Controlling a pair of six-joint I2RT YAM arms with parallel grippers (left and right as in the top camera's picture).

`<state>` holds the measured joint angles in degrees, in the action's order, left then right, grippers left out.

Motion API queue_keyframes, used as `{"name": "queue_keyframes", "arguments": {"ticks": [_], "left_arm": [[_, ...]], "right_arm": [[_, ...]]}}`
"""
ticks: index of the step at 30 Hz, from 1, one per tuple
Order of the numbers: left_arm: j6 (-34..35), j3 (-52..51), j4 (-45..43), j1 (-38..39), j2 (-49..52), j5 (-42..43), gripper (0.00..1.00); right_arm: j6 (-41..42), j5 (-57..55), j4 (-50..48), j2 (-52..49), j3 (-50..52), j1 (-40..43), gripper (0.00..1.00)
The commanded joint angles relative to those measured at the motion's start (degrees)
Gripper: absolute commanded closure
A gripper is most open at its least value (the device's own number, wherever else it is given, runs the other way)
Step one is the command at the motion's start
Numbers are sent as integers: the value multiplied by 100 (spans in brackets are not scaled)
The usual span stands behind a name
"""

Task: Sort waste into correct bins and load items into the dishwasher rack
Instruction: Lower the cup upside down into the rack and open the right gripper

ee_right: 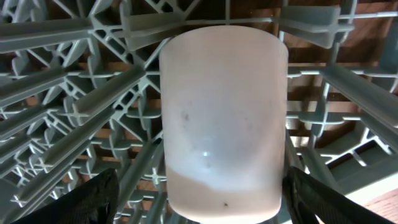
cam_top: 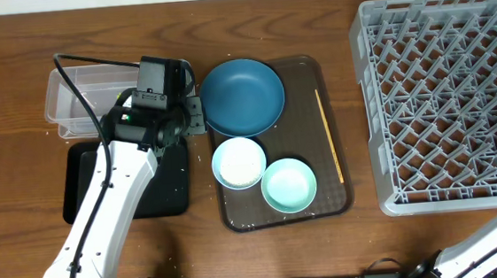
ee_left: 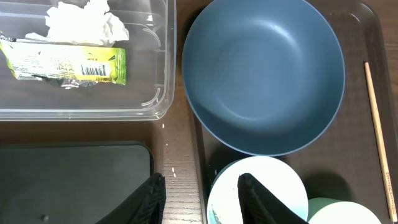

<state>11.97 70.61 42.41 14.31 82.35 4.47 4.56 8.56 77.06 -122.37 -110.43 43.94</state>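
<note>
Sitting at the three-o'clock edge of the dishwasher rack, the pink cup lies between the wide jaws of the right gripper; the left gripper hovers half-open, empty.

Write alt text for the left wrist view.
A dark blue round plate sits on a brown serving tray, beside a clear plastic tub holding crumpled white tissue and a yellow-green snack wrapper.
</note>
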Motion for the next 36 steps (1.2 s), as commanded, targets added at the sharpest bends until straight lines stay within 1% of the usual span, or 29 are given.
{"name": "queue_keyframes", "arguments": {"ticks": [1,2,3,4,6,7,8,9,11,16,19,22,29,31,36], "left_arm": [[-57,48,20,-15,-4,-68,59],[-55,48,20,-15,-4,-68,59],[-55,46,20,-15,-4,-68,59],[-55,46,22,-15,-4,-68,59],[-57,46,20,-15,-4,-68,59],[-55,46,20,-15,-4,-68,59],[-55,46,20,-15,-4,-68,59],[-55,46,22,-15,-4,-68,59],[-55,44,22,-15,-4,-68,59],[-55,44,22,-15,-4,-68,59],[-57,44,22,-15,-4,-68,59],[-57,44,22,-15,-4,-68,59],[-55,44,42,-15,-4,-68,59],[-55,44,39,-15,-4,-68,59],[-55,44,42,-15,-4,-68,59]], "right_arm": [[11,201,-2,177,-131,-9,17],[11,201,-4,221,-131,-9,18],[11,203,0,278,-131,-9,21],[13,203,20,334,-131,-11,25],[13,201,118,481,-131,-11,38],[11,199,164,575,-131,-9,47],[11,199,203,678,-131,-9,60],[11,199,232,763,-131,-9,69],[11,199,286,940,-131,-15,81],[9,122,538,1032,-116,-120,85],[11,-367,625,994,46,-225,90],[15,-533,424,973,291,-282,93],[79,-645,-48,973,892,-275,93],[81,-664,-238,973,1049,-260,94],[79,-669,-625,973,1134,-256,96]]}}
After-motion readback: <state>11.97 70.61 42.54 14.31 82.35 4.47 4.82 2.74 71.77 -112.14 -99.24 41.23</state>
